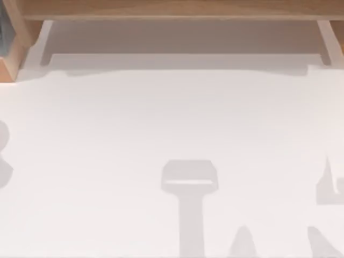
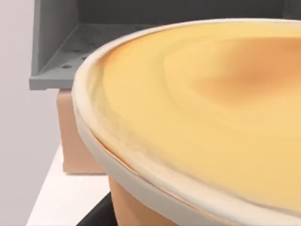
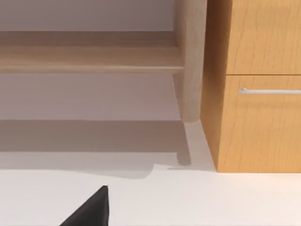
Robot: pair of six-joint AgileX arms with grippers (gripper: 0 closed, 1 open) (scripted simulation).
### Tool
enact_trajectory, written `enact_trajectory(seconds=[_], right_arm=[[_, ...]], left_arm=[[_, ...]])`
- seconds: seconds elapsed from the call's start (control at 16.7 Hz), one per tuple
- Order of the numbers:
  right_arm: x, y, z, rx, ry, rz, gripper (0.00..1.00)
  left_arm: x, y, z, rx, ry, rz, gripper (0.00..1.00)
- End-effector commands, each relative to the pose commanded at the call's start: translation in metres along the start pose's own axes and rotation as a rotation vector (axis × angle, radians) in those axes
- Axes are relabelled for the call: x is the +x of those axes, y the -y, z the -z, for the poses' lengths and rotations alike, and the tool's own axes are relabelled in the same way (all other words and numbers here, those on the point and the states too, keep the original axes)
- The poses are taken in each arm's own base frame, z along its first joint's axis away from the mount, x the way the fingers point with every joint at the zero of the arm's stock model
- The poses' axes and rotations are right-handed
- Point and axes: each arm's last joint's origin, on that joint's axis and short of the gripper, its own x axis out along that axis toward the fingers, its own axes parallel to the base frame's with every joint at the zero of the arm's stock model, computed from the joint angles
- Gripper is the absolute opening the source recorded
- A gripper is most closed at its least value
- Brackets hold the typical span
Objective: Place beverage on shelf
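Closest to our left wrist camera looms the beverage, its pale yellow-orange round top taking up most of that view, with a cream rim and a strip of orange-tan side wall below. It runs off the frame on two sides, so we cannot see what it stands on or whether anything grips it. Behind it we see a grey perforated tray sitting on a tan block, both partly covered by the cup, and a sliver of white surface underneath.

From above, we see the white tabletop crossed by grey shadows of the arms near its front edge. Along its back edge runs the shelf, a light-brown board cut off by the frame, with an upright near each back corner.

Our right wrist camera looks at the shelf board and one rounded upright standing on the tabletop, just beside a wooden cabinet with a metal handle. A dark wedge, part of the right gripper, pokes in; we cannot tell how its jaws stand. For the left jaws, we cannot tell either.
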Motion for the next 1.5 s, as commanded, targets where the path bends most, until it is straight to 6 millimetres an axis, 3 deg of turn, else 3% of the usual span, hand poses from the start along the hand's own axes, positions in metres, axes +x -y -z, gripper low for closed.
enact_trajectory(seconds=[0.48,1.5], right_arm=[[0.000,0.000,0.000,0.000,0.000,0.000,1.00],[0.000,0.000,0.000,0.000,0.000,0.000,1.00]], left_arm=[[0.000,0.000,0.000,0.000,0.000,0.000,0.02],[-0.001,0.000,-0.010,0.002,0.000,-0.001,0.00]])
